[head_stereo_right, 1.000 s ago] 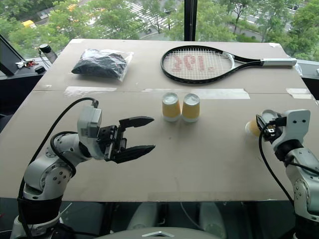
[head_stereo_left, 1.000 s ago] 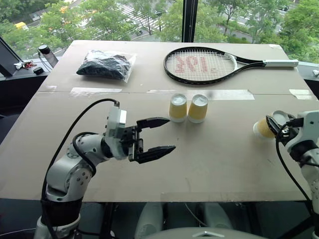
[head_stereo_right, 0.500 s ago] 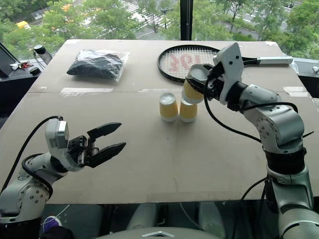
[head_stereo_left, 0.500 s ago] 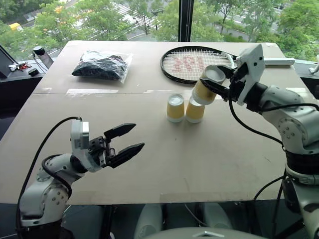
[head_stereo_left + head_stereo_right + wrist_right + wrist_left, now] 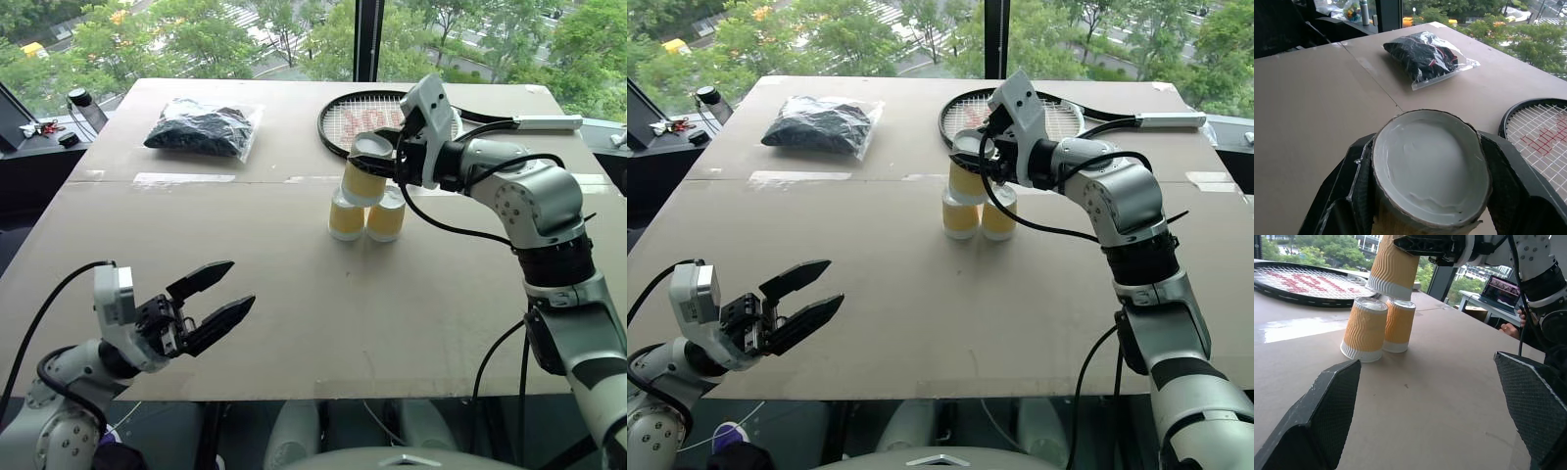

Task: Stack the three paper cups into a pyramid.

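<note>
Left eye view: the third cup (image 5: 365, 176) sits upside down and tilted in the right gripper (image 5: 384, 162), clamped between its fingers, right above the two base cups (image 5: 367, 216), which stand touching, upside down on the table (image 5: 294, 294). Beyond the hand lies a tennis racket (image 5: 392, 122); off to its left, a bagged dark bundle (image 5: 203, 127). Near the front edge, the left gripper (image 5: 211, 304) hangs with jaws spread, holding nothing.

You're in an upper-floor office or lab: windows (image 5: 294, 39) at twelve o'clock overlook treetops (and a street), a laptop (image 5: 1503, 288) beyond the cardboard-covered counter (image 5: 294, 294).
</note>
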`<act>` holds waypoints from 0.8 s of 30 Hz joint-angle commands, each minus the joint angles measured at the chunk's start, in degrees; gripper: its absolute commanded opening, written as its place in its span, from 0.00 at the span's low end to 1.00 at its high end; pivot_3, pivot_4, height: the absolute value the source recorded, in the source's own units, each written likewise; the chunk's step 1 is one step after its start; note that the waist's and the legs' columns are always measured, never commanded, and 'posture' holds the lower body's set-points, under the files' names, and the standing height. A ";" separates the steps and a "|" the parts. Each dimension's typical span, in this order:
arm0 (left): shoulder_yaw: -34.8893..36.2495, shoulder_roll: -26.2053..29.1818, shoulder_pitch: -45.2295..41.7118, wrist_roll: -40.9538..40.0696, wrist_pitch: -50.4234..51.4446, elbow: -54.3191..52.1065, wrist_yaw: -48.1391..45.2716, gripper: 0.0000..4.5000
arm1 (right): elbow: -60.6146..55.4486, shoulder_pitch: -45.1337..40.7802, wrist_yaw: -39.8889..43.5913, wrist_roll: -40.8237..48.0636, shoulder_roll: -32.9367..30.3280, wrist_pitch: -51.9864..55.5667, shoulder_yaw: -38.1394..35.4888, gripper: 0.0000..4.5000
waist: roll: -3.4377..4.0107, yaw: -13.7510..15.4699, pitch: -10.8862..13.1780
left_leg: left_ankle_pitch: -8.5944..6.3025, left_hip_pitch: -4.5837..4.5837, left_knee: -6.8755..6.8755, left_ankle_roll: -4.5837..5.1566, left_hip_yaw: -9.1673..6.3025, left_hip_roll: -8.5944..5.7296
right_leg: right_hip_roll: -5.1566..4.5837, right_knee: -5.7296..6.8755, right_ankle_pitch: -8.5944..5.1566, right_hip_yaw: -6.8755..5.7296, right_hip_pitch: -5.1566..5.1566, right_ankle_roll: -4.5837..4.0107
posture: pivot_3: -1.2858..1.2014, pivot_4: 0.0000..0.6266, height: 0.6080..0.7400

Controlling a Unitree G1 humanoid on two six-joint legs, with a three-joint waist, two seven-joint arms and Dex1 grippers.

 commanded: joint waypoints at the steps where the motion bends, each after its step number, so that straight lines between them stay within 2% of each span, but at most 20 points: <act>1: 2.34 -0.42 0.65 -2.48 -1.48 -2.62 0.50 1.00 | 1.08 -2.51 1.81 -2.29 0.06 -3.00 -0.47 0.48 | 0.00 -0.02 0.00 | 0.00 -0.01 0.00 0.00 0.00 -0.01 | 0.00 0.00 0.00 0.00 0.00 0.00 | 0.52 0.24 1.00; 17: 2.25 -0.39 1.20 -2.88 -1.70 -2.39 0.73 1.00 | 1.91 -1.83 4.28 -6.00 0.56 -3.86 -0.77 0.48 | 0.00 -0.14 0.00 | 0.00 0.01 -0.03 0.00 0.01 -0.02 | -0.03 -0.02 0.00 0.01 -0.01 0.00 | 0.52 0.24 1.00; 19: 2.19 -0.31 1.03 -2.94 -1.52 -2.34 0.86 1.00 | 1.70 -1.30 5.11 -6.87 0.20 -4.49 0.05 0.71 | 0.00 -0.15 0.00 | 0.00 0.01 -0.03 0.00 0.02 -0.02 | -0.03 -0.03 0.00 0.01 -0.01 0.00 | 0.52 0.24 1.00; 20: 2.19 -0.28 0.93 -3.00 -1.44 -2.28 0.91 1.00 | 1.56 -1.15 5.43 -7.22 0.04 -4.86 0.17 0.75 | 0.00 -0.15 0.00 | 0.00 0.01 -0.03 0.00 0.02 -0.02 | -0.03 -0.03 0.00 0.01 -0.01 0.00 | 0.52 0.24 1.00; 22: 2.19 -0.25 0.78 -3.09 -1.38 -2.19 1.00 1.00 | 1.31 -1.04 5.79 -7.59 -0.03 -5.21 -0.19 0.95 | 0.01 -0.15 0.01 | 0.00 0.01 -0.03 0.00 0.01 -0.02 | -0.04 -0.03 0.00 0.01 -0.01 0.00 | 0.52 0.24 1.00; 24: 2.20 -0.31 0.61 -3.35 -1.27 -2.08 1.26 1.00 | -0.32 -0.60 6.74 -7.24 -1.17 -5.37 -1.21 0.98 | 0.01 -0.15 0.01 | 0.00 0.01 -0.03 0.00 0.01 -0.02 | -0.05 -0.03 0.00 0.01 -0.01 0.00 | 0.52 0.24 1.00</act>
